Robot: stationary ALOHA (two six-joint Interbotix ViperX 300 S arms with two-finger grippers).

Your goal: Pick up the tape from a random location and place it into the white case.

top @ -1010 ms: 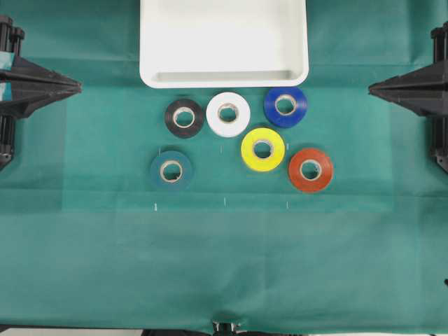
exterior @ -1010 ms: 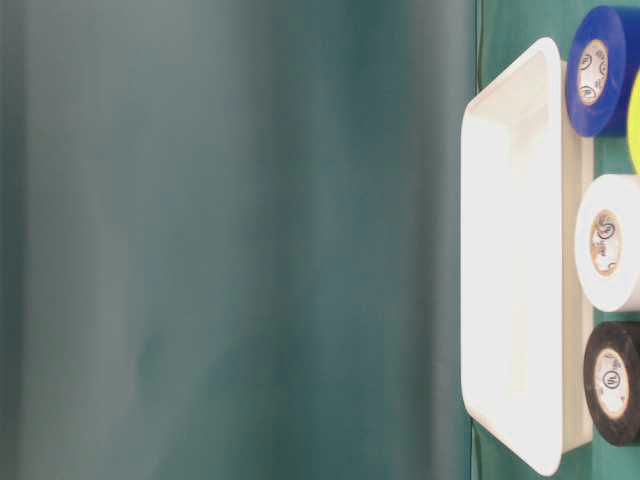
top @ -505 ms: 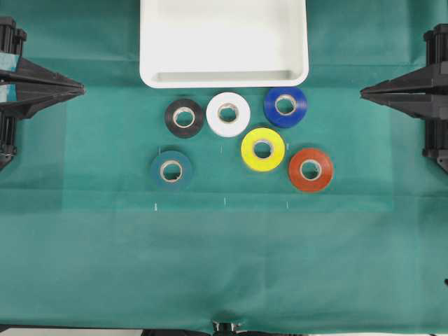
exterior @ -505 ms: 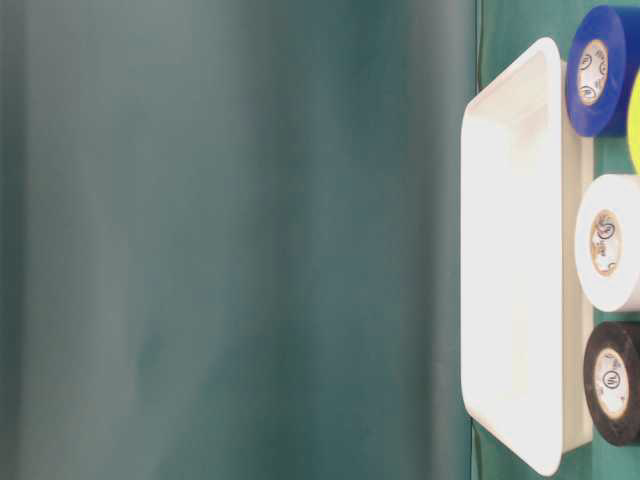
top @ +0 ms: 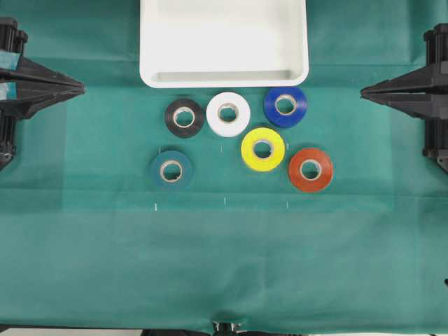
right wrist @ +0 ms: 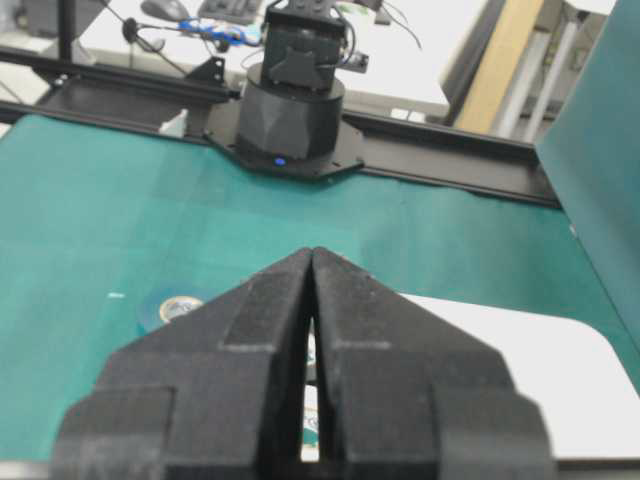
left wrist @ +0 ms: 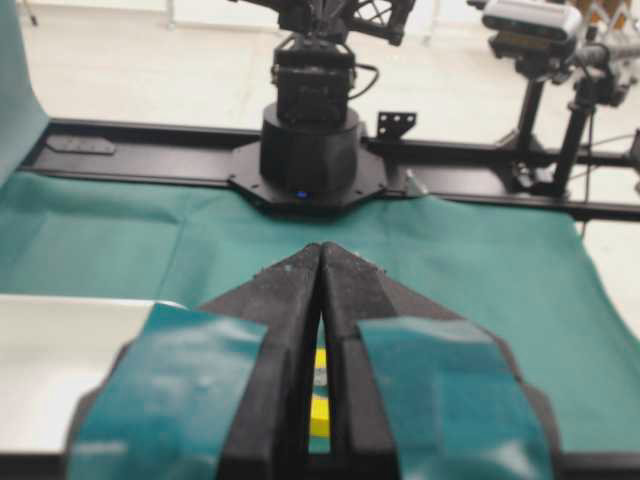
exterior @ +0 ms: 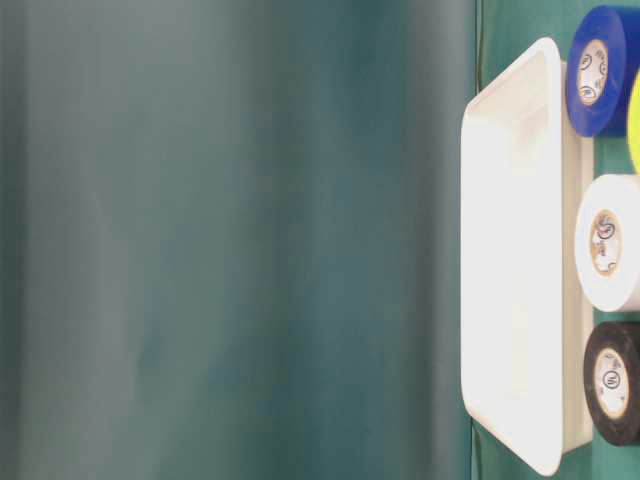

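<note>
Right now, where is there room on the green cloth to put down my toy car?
The wide bare stretch of green cloth below the tape and the orange roll is free. So are the side strips beside the rolls. It is crowded just under the white case, where the black, white, blue and yellow rolls cluster.

Place: a robotics lab or test bench.
Counter: covered edge to edge by a green cloth (top: pixel 224 266), with small white marks on it.
Mounts: black arm bases (left wrist: pixel 308 150) bolted to a black rail (left wrist: pixel 520 185).
Surroundings: a camera on a stand (left wrist: pixel 530 25), loose cables (right wrist: pixel 140 25), pale floor beyond.
</note>
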